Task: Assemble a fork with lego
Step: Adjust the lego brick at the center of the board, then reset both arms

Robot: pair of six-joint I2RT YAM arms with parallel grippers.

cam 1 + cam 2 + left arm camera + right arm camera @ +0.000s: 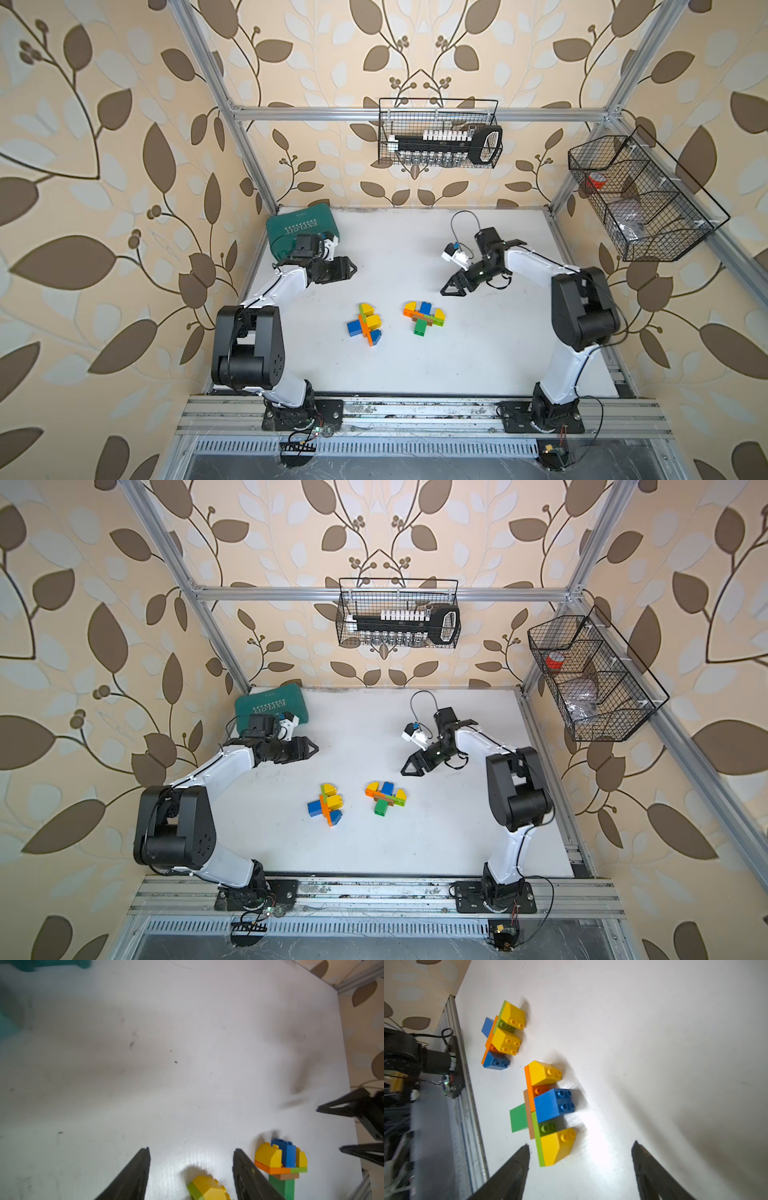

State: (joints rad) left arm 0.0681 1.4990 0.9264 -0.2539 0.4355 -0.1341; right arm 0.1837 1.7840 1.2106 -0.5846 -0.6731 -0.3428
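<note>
On the table point(415, 365) middle I see the lego in two joined clusters, left one point(365, 325) and right one point(424, 318), near but apart. Left claw point(352, 269) and right claw point(451, 287) hang open, empty. I'd say done; no joining left.

Lego stands in two built pieces, lying flat mid-scene, near each other but apart. The left cluster point(365, 325): orange bar with lime strip, two yellow bricks, two blue. The right cluster point(424, 318): orange-and-lime bar over brown strip, blue brick between two yellow slopes, green brick projecting nearward.
</note>
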